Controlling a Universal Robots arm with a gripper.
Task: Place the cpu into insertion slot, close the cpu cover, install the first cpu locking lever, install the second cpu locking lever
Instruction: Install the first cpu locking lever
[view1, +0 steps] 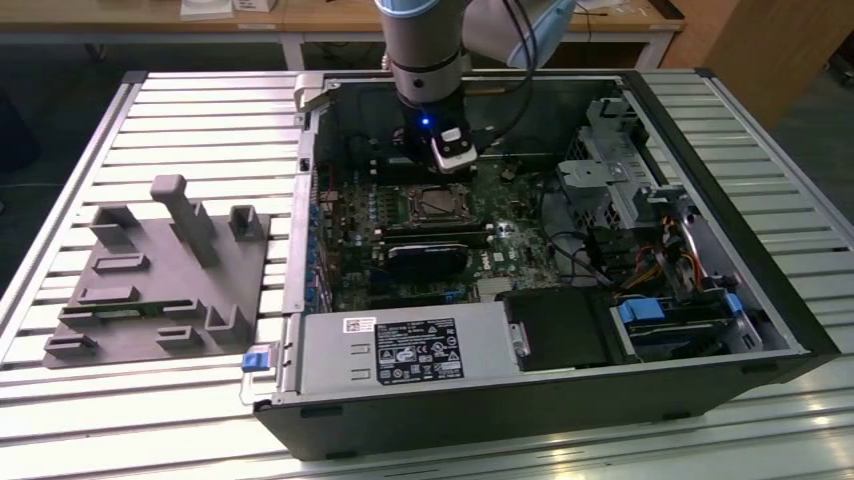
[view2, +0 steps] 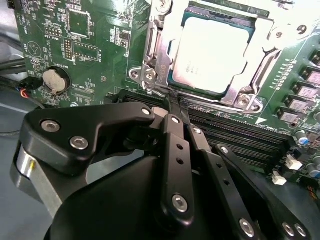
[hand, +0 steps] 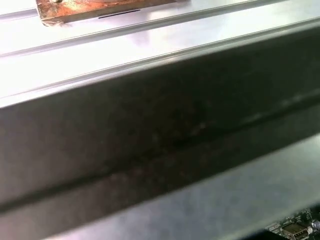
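End effector (view2: 167, 114) pressed together | cpu (view2: 212, 52) framed by cpu cover (view2: 159, 46), just beyond it

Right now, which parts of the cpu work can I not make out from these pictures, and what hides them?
Second wrist view: the top edge cuts off the far side of the cpu cover around the cpu; whether it is latched is unclear.
Exterior view: the insertion slot near the gripper is too small to tell cpu from cover.
First wrist view: a blurred dark case wall hides most of the board.

Workshop; slatted aluminium bench (view1: 200, 110)
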